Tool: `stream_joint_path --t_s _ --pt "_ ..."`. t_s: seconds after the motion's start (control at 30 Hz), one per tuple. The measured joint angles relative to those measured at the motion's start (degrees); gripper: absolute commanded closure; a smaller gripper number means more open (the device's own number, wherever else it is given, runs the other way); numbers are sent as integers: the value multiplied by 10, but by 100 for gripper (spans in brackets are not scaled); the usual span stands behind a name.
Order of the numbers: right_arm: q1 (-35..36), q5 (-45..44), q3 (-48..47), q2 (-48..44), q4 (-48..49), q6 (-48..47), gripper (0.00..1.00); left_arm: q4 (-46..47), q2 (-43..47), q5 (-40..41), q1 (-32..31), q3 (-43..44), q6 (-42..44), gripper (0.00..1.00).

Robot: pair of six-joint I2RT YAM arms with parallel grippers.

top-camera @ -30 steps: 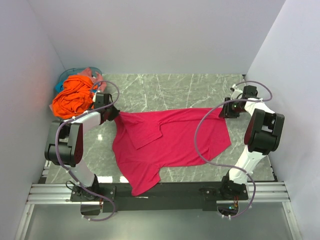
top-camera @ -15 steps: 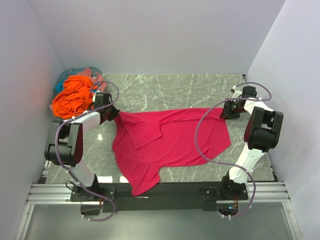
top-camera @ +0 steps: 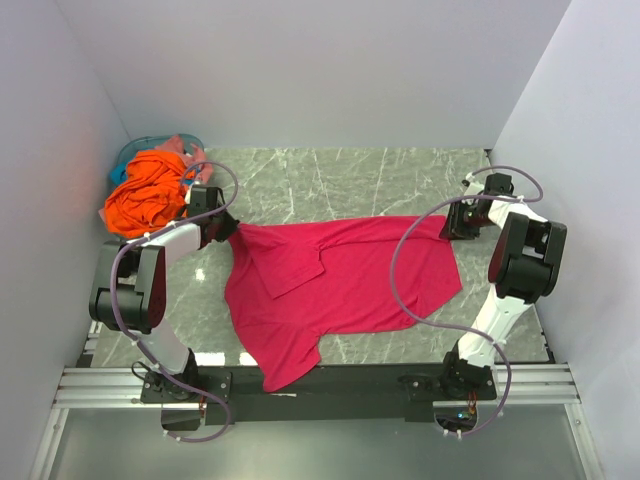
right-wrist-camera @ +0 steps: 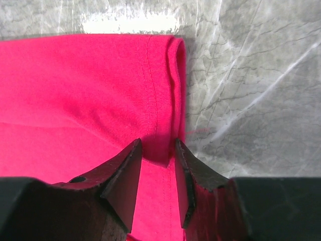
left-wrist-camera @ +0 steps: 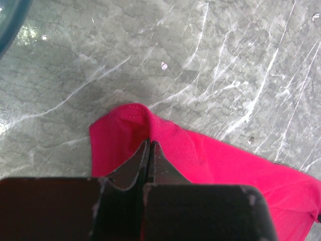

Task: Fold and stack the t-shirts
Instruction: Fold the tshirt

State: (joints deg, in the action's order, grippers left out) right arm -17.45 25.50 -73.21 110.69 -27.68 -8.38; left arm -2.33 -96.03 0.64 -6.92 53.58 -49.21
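At the far left corner of the counter [top-camera: 340, 175], a teal basket [top-camera: 133, 153] is seen, with the orange t-shirt [top-camera: 143, 200] heaped over its near rim. A little of the salmon-pink t-shirt [top-camera: 186, 146] shows behind it. Just to the right, the left claw [top-camera: 226, 229] is closed tight, and a corner of the crimson-pink t-shirt [top-camera: 340, 280] is pinched between its tips [left-wrist-camera: 149, 150]. That shirt is spread flat across the middle of the counter, one part trailing to the near edge. At its far right corner, the right claw [right-wrist-camera: 156, 145] is held partway closed, and the gap between its jaws is filled by a raised fold of the hem.
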Motion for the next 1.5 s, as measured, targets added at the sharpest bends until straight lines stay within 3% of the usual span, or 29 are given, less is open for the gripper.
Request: stream_joint_path --t_s 0.13,0.33,0.53,1.1,1.17,1.2,1.23,1.33,1.5 --pt "0 9 -2 10 -4 0 64 0 0 -4 0 0 0 99" --pt "-1 11 -7 13 -7 0 78 0 0 -4 0 0 0 99" --pt "-3 6 -7 10 -6 -2 100 0 0 -5 4 0 1 99" --pt "-18 -13 -18 -10 -6 -15 100 -5 4 -10 18 13 5 99" --pt "-18 -15 -25 -9 -7 -18 93 -6 4 -14 18 18 5 98" --pt "-18 -16 -28 -9 -7 -20 87 -6 4 -17 18 21 5 92" --pt "-18 -16 -31 -9 -8 -22 76 -5 4 -23 18 22 7 78" --pt "-18 -24 -37 -9 -8 -36 62 -2 4 -37 19 23 16 57" --pt "-19 -49 -23 -22 -5 -61 50 12 31 -64 20 15 17 48"
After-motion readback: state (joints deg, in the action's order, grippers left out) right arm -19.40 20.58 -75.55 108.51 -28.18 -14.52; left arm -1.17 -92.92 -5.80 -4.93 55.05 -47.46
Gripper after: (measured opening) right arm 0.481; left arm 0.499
